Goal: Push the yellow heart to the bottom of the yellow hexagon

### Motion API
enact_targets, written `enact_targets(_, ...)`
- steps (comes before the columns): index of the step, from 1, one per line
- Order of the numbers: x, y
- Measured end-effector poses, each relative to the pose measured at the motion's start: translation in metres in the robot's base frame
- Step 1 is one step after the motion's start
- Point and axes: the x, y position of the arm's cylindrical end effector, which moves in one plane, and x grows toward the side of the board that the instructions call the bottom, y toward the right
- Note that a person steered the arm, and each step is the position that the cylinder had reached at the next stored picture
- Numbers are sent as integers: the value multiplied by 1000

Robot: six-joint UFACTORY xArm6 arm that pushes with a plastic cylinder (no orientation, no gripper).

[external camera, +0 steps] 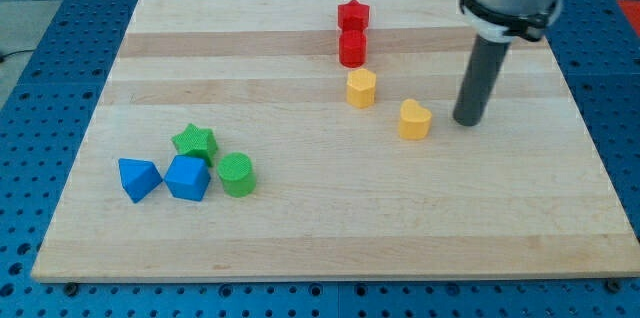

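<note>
The yellow heart (414, 119) lies on the wooden board, right of centre. The yellow hexagon (361, 88) stands up and to the left of it, a short gap apart. My tip (467, 121) rests on the board just to the right of the yellow heart, a small gap away and at about the same height in the view. The dark rod rises from it to the arm's grey end at the view's top right.
A red star (353, 15) and a red block (352, 48) stand in a column above the yellow hexagon. At the lower left a green star (195, 142), a green cylinder (236, 174), a blue cube (187, 178) and a blue triangular block (137, 178) cluster together.
</note>
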Motion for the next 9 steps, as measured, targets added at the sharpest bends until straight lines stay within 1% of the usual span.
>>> enact_targets(3,1,4)
enact_targets(4,2,-8)
enact_targets(5,3,-33)
enact_targets(7,6,-103)
enact_targets(8,6,-116)
enact_targets(9,6,-62)
